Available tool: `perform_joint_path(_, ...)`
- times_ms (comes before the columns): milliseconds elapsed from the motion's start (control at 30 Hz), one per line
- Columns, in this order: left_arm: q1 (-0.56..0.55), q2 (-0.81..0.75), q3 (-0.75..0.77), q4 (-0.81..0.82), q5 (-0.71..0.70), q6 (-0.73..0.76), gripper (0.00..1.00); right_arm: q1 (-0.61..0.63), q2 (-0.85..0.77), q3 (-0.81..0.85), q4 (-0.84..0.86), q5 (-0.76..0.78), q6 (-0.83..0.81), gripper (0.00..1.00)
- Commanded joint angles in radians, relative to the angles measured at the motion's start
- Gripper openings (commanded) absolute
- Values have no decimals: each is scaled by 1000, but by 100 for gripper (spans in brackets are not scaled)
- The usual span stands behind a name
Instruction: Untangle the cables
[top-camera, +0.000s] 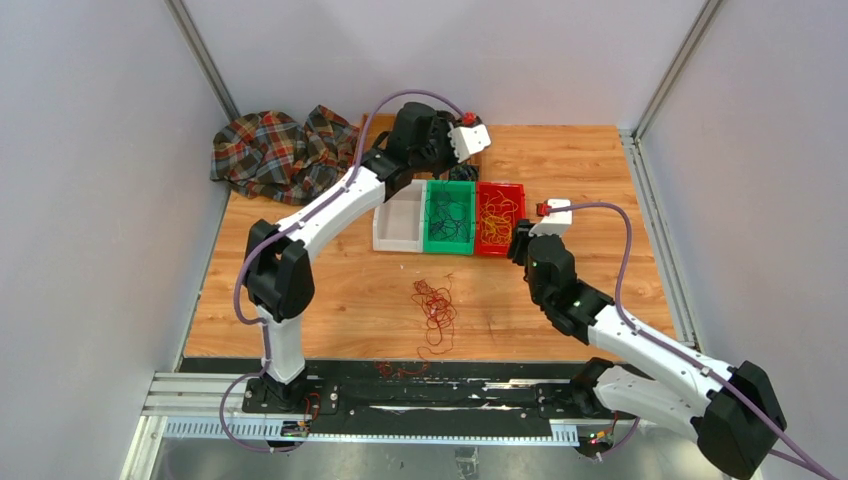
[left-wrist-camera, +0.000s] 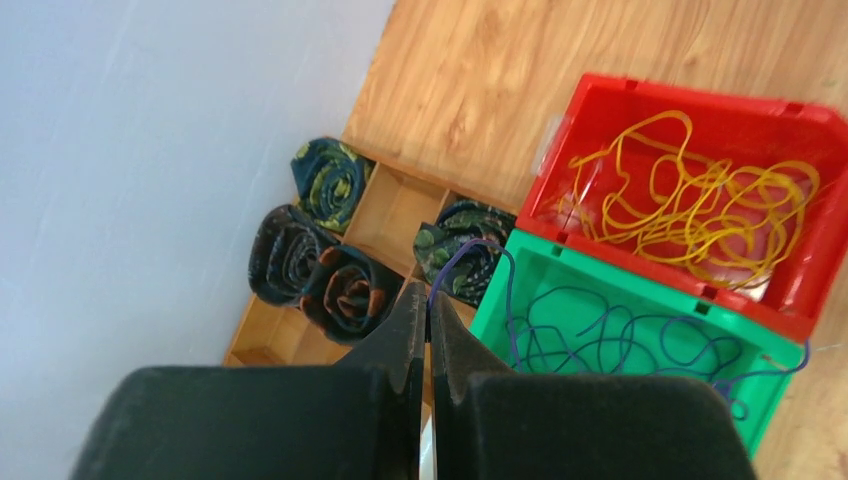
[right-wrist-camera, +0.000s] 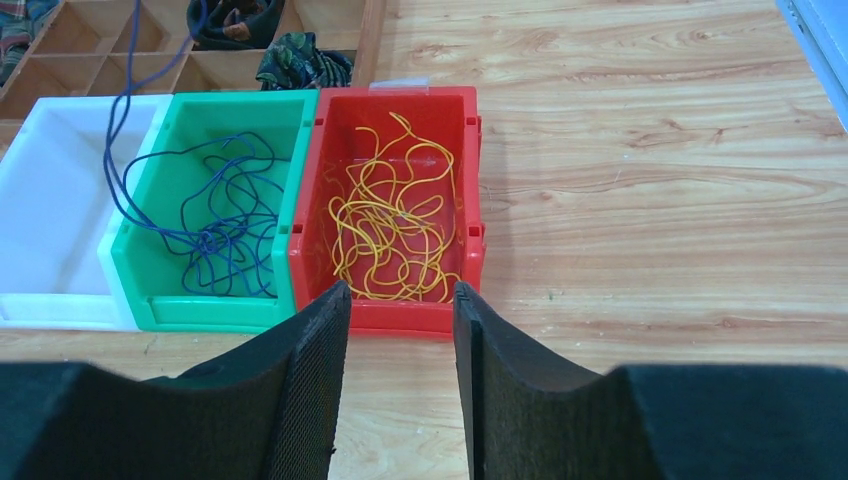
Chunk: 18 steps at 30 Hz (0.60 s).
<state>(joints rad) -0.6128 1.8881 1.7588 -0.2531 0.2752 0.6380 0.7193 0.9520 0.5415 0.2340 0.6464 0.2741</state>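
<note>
Your left claw (left-wrist-camera: 428, 300) is pressed together, pinching a blue cable (left-wrist-camera: 484, 241) that trails down into the green bin (left-wrist-camera: 640, 290). Your right claw (right-wrist-camera: 400, 295) stands spread and empty, just short of the red bin (right-wrist-camera: 400, 318), which holds the yellow cables (right-wrist-camera: 390, 220). A tangle of red cables (top-camera: 435, 305) lies on the worktop (top-camera: 580, 170), well apart from both claws.

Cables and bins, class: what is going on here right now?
The left gripper is shut on a blue cable that trails down into the green bin with other blue cables. The right gripper, open and empty, hovers before the red bin of yellow cables. A red tangle lies unsorted on the table.
</note>
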Motion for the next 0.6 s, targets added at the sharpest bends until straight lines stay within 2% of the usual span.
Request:
perform_joint_path(0,-4,54,-40,76,-56,87,0,-21,-28,-2,-30,0,19,42)
perform_joint_path(567,-21,208,-109,14,-39,89,0,-52,-2,22,-63,-34,21,41)
